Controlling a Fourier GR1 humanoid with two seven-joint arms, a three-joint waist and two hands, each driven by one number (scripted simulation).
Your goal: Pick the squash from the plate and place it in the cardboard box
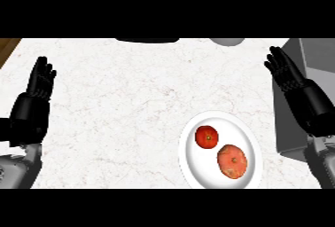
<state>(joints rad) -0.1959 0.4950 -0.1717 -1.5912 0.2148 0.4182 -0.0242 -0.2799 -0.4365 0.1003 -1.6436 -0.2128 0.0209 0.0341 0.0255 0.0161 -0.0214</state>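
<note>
**Counter inventory: squash on plate, hands idle**

White plate (189, 164) at 5 o'clock on the marble counter (131, 97): orange squash (232, 161) at its lower right, red tomato (207, 136) beside it at 11 o'clock. Left hand (33, 106) at 9 o'clock and right hand (301, 93) at 3 o'clock, fingers straight, holding nothing.
</note>
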